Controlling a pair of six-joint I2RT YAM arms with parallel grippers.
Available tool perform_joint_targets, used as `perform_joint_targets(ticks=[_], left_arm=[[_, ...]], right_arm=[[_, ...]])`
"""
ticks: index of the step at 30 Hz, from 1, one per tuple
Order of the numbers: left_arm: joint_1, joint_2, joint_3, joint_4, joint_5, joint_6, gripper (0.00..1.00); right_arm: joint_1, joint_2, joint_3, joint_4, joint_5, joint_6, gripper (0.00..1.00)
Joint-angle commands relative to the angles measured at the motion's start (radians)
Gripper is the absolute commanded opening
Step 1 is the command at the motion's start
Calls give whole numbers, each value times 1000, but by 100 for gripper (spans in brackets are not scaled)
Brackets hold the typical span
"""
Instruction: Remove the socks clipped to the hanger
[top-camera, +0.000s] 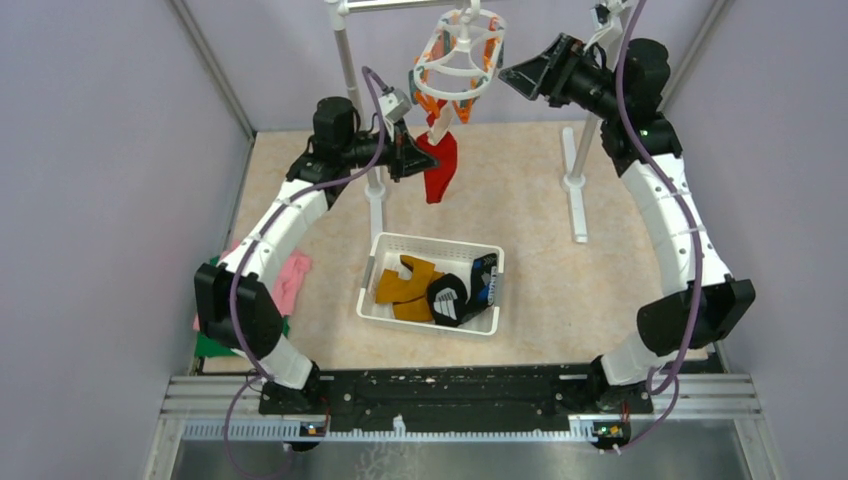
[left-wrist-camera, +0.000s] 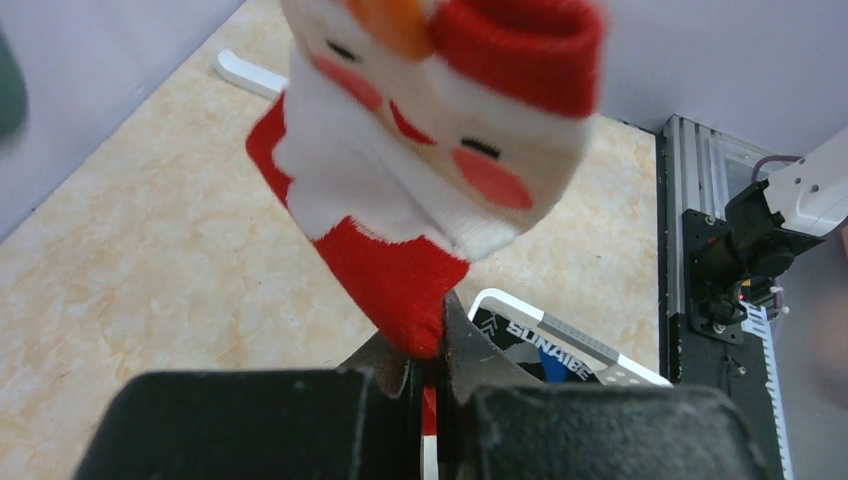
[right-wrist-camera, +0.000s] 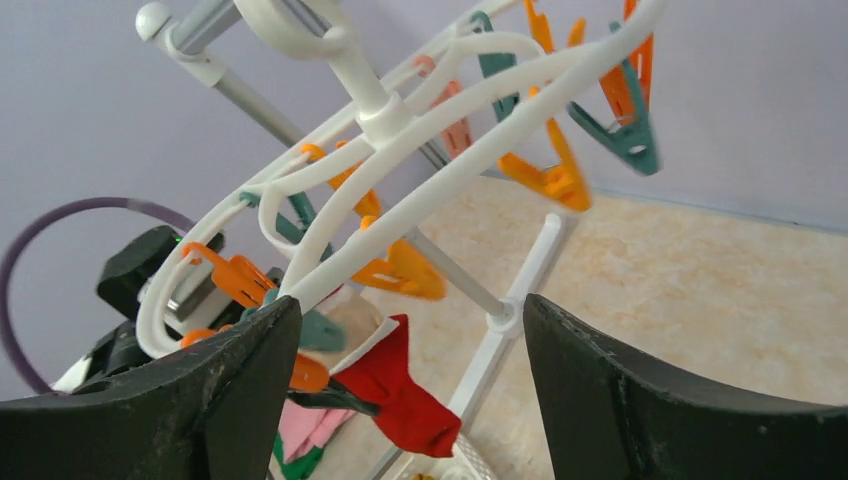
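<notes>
Left end effector (left-wrist-camera: 432, 365) first: pressed together on the side edge of the foot of the red Santa sock (left-wrist-camera: 400, 200), pinching only a narrow fold of fabric right at the fingertips. Gripped low, probably to drag the cuff out of its orange clip (left-wrist-camera: 395, 15) with a downward pull, without touching the hanger (top-camera: 455, 60) itself.

Right end effector (right-wrist-camera: 410, 400): spread wide, nothing between the fingers, poised just beside the hanger's white ring on the side away from the sock. Likely placed there to steady the frame against swinging. Ring rim very near one finger in the right wrist view; touching or not, impossible to tell.

As for the sock: hanging under the hanger, above the table (top-camera: 560, 290) and beyond the white mesh basket (top-camera: 435, 240), still clipped by the look of it. Long axis close to vertical, leaning slightly toward the left arm at the lower end. Red-banded cuff uppermost at the clip, Santa face just below, toe end pointing down below the fingers, heel bulging off to one side.

Already lying in the basket: a mustard sock (top-camera: 405, 285), a black sock with white markings (top-camera: 447, 298) and a dark one with blue (top-camera: 485, 278). No other sock visible on the hanger, so judged the last to come off. Main risk: so thin a pinch slipping off before the clip lets go
</notes>
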Motion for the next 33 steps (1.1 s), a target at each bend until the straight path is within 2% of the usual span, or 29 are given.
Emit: perform_joint_targets(ticks=[1, 4, 9, 14, 20, 22, 25, 30, 33], left_arm=[[-12, -83, -10, -36, -20, -27, 0], [-33, -94, -18, -53, -49, -36, 0], [-72, -99, -36, -71, -115, -80, 0], [-93, -106, -68, -65, -160, -144, 0], [-94, -123, -62, -68, -146, -167, 0], [-94, -129, -53, -68, -113, -178, 0], [-94, -132, -34, -64, -69, -178, 0], [-94, -132, -22, -69, -44, -175, 0], [-94, -135, -25, -60, -42, -195, 1]], right_arm=[[22, -156, -58, 31, 109, -41, 81], [89, -223, -98, 19, 200, -73, 81], [324, -296, -116, -39, 464, -202, 77], [470, -307, -158, 27, 556, -196, 69], [494, -218, -125, -50, 599, -210, 69], [495, -229, -189, -49, 607, -220, 71], [494, -295, -330, 6, 606, -228, 79], [461, -349, -461, 69, 506, -139, 87], [460, -378, -552, 116, 470, -136, 96]])
